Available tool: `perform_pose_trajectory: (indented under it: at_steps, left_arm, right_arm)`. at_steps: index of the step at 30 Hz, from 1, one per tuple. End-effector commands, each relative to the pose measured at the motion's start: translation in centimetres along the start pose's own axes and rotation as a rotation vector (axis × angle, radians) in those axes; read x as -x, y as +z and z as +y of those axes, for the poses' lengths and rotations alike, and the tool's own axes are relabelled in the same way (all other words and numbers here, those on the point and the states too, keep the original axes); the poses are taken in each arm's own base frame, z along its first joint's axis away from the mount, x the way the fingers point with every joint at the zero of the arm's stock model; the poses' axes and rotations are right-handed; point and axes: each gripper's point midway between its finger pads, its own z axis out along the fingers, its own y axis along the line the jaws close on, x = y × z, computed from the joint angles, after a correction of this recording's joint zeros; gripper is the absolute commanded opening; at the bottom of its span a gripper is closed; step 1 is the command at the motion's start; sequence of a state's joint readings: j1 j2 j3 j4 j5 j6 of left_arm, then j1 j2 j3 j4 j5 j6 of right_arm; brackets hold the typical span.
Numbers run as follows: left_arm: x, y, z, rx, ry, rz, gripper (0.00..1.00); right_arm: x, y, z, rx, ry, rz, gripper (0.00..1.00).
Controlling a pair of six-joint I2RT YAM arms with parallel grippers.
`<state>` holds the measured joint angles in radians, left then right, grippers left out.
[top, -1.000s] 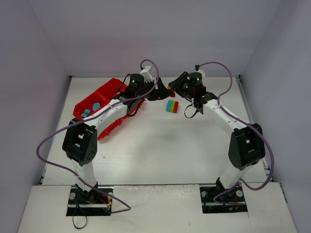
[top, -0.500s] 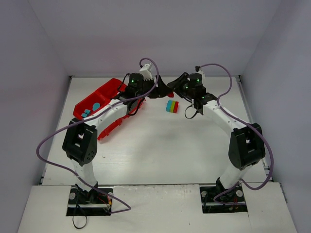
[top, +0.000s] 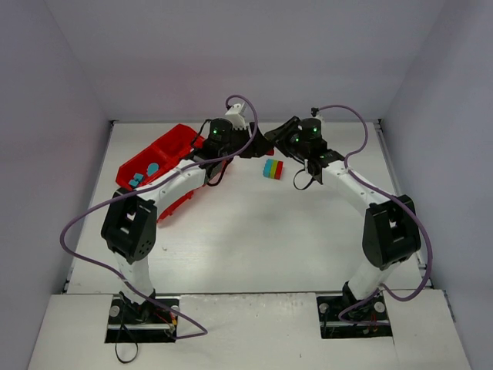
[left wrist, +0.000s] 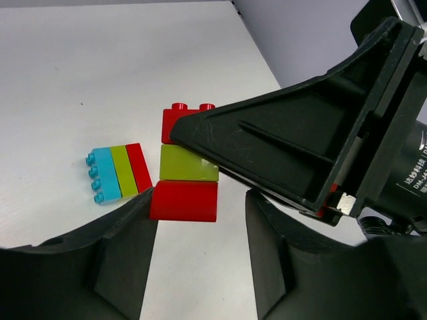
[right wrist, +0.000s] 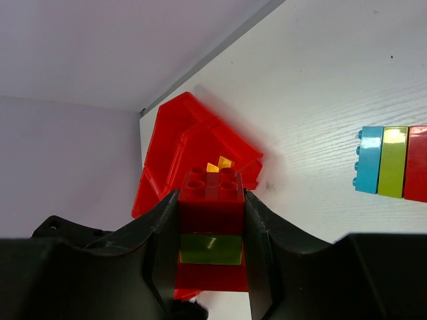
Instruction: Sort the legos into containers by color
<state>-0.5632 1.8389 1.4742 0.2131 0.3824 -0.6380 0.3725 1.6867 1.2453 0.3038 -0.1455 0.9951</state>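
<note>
My right gripper point(right wrist: 211, 267) is shut on a red-green-red lego stack point(right wrist: 211, 230) and holds it above the table. In the left wrist view the same stack point(left wrist: 188, 172) sits at the tips of my open left gripper point(left wrist: 200, 227), with its bottom red brick against the left finger point(left wrist: 127, 260). In the top view both grippers, the left point(top: 260, 146) and the right point(top: 274, 137), meet at the back centre. A blue-green-red stack point(top: 273, 169) lies on the table just in front of them. The red tray point(top: 173, 142) lies at the back left.
The tray holds teal-blue bricks point(top: 152, 168) in one compartment and yellow bricks point(right wrist: 219, 164) in another. The blue-green-red stack also shows in the left wrist view point(left wrist: 120, 172) and the right wrist view point(right wrist: 392, 162). Grey walls close in the table at the back and sides.
My left gripper has barely moved, still close to the right gripper and the stack it holds. The right arm has barely moved. The stack on the table has not moved.
</note>
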Motion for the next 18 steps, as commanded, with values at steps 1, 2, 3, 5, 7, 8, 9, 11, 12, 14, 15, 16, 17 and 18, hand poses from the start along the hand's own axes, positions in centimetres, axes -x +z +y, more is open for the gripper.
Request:
perform_pose_trajectory:
  at_steps: [1,2,3,5,7,8,9,11,12,14,15,16,17,18]
  left_arm:
    - [2.5,-0.3,-1.5,-0.031,0.064,-0.091,0.47]
    - [2.5,-0.3,-1.5,-0.032,0.064,-0.092,0.37]
    - [2.5,-0.2,-1.5,-0.032,0.064,-0.092,0.30]
    - [2.4,-0.3,-1.6,-0.035,0.065,-0.092,0.19]
    - [2.3,-0.3,-1.6,-0.037,0.067,-0.091,0.13]
    - [2.3,-0.3,-1.7,-0.040,0.069,-0.090,0.10]
    - [2.3,-0.4,-1.8,-0.044,0.070,-0.091,0.09]
    - [1.9,-0.5,-1.6,-0.046,0.069,-0.083,0.08]
    - [1.9,-0.6,-1.8,-0.051,0.070,-0.085,0.06]
    - [1.2,-0.8,-1.8,-0.058,0.069,-0.067,0.05]
    - [1.2,-1.0,-1.9,-0.061,0.071,-0.066,0.05]
    - [1.1,-1.1,-1.9,-0.060,0.075,-0.065,0.05]
    - [0.7,-1.4,-1.8,-0.059,0.073,-0.058,0.05]
    - [0.5,-1.5,-1.8,-0.060,0.076,-0.053,0.05]
  right_arm:
    - [2.2,-1.9,4.5,0.143,0.019,-0.061,0.00]
    - [2.1,-1.9,4.5,0.144,0.017,-0.060,0.00]
    - [2.1,-2.0,4.6,0.145,0.020,-0.061,0.00]
    - [2.0,-1.9,4.5,0.144,0.023,-0.058,0.00]
    - [2.0,-2.0,4.5,0.147,0.027,-0.059,0.00]
    - [2.0,-1.9,4.4,0.146,0.032,-0.058,0.00]
    - [1.9,-1.9,4.5,0.148,0.032,-0.058,0.00]
    - [2.0,-1.9,4.4,0.145,0.032,-0.060,0.00]
    - [2.1,-1.9,4.3,0.142,0.033,-0.065,0.00]
    - [2.3,-1.9,4.1,0.136,0.029,-0.076,0.00]
    - [2.5,-1.9,4.0,0.131,0.029,-0.084,0.00]
    - [2.6,-1.8,3.9,0.128,0.027,-0.086,0.00]
    - [2.9,-1.8,3.7,0.125,0.029,-0.092,0.00]
    - [3.2,-1.8,3.5,0.120,0.030,-0.100,0.00]
